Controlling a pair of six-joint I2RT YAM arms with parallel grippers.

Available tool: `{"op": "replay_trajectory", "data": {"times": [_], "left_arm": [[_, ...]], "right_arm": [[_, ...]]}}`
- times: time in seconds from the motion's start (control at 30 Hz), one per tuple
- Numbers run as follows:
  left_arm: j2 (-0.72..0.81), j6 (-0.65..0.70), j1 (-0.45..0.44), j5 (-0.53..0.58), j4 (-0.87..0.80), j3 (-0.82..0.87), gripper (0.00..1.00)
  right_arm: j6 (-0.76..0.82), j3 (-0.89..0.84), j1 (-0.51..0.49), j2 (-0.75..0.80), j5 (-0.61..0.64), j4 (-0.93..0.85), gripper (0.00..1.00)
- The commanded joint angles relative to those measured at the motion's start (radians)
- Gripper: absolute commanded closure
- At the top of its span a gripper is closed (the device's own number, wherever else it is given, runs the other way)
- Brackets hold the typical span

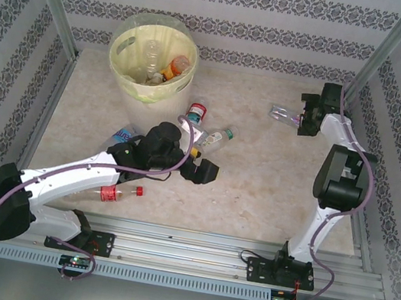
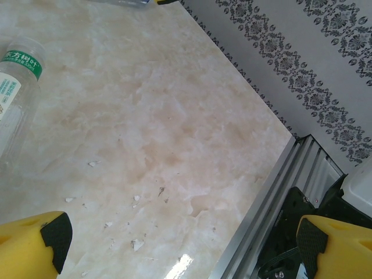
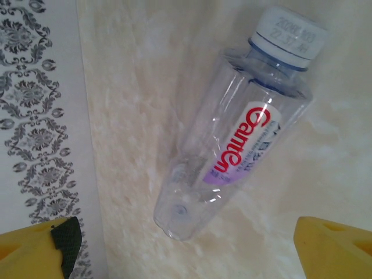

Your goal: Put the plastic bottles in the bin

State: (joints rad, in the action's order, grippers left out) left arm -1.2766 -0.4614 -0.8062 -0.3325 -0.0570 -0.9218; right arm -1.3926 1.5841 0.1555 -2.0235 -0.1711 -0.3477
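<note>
**A:** Marble-look tabletop [image 1: 257, 183], patterned wallpaper [image 1: 234, 1] on all sides. Where was the bin?

**B:** Bin [image 1: 148, 94] sat far left, against the back wall. Several bottles lay inside it, including an orange-filled bottle [image 1: 175, 66].

**A:** Loose ones on the table?

**B:** Five. Red-label bottle [image 1: 196, 110] just in front of the bin, to its right. Green-label bottle [image 1: 218, 138] a bit nearer, to its right. Blue-label bottle [image 1: 121, 136] was partly hidden by the left arm [image 1: 80, 171]. Red-label bottle [image 1: 119, 195] lay by that arm, near the front rail [image 1: 193, 238]. Clear Ganten bottle [image 3: 232, 139] lay far right, close to the side wall.

**A:** Left gripper?

**B:** Left gripper [image 2: 183, 244] was spread wide over bare tabletop and held nothing. In the left wrist view the green-label bottle lay off at the left edge, well clear of both yellow fingers.

**A:** Right gripper?

**B:** Right gripper [image 3: 189, 247] was wide open too and also held nothing. It was aimed down at the Ganten bottle, which lay on its side with its white cap pointing away from the fingers. The bottle's base lay just ahead of the gap between them, and neither finger touched it. In the top view the gripper sat just right of that bottle.
</note>
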Motion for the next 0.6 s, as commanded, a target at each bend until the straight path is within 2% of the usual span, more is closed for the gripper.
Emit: {"op": "replay_trajectory", "data": {"times": [0.0, 0.13, 0.23, 0.37, 0.57], "left_arm": [[-0.024, -0.024, -0.020, 0.000, 0.058, 0.002, 0.00], [-0.042, -0.031, -0.021, 0.002, 0.061, -0.007, 0.00], [-0.049, -0.031, -0.019, 0.002, 0.057, -0.013, 0.00], [-0.051, -0.036, -0.022, 0.004, 0.056, -0.008, 0.00], [-0.054, -0.043, -0.022, 0.011, 0.064, 0.001, 0.00]], "right_arm": [[-0.082, 0.046, 0.010, -0.042, 0.038, -0.047, 0.05], [-0.114, 0.107, 0.014, -0.103, 0.036, -0.102, 0.05], [-0.131, 0.121, 0.018, -0.139, 0.034, -0.072, 0.06], [-0.112, 0.224, 0.022, -0.204, 0.033, -0.140, 0.07], [-0.133, 0.285, 0.022, -0.256, 0.030, -0.158, 0.11]]}}
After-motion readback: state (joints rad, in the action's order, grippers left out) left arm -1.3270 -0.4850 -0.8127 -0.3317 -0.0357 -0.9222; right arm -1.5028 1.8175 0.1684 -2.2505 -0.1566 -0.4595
